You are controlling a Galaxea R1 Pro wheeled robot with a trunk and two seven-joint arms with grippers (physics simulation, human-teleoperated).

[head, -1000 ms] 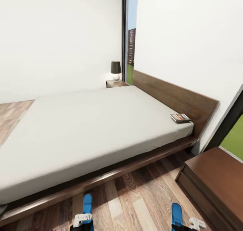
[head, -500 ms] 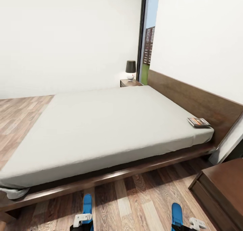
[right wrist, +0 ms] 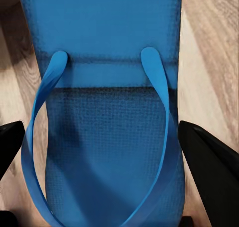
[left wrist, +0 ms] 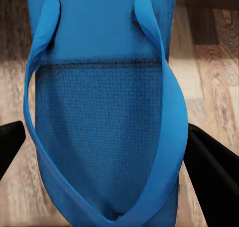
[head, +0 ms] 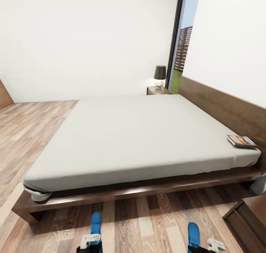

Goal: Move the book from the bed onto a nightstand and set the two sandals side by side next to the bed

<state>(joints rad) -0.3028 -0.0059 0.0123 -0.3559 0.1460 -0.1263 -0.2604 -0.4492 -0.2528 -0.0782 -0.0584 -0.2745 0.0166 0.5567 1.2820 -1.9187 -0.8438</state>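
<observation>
While each gripper clamps a sandal — bed ahead | book at headboard corner

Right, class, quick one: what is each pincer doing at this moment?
Left pincer: closed on a blue sandal, black fingers at its sides.
Right pincer: closed on the other blue sandal.
</observation>
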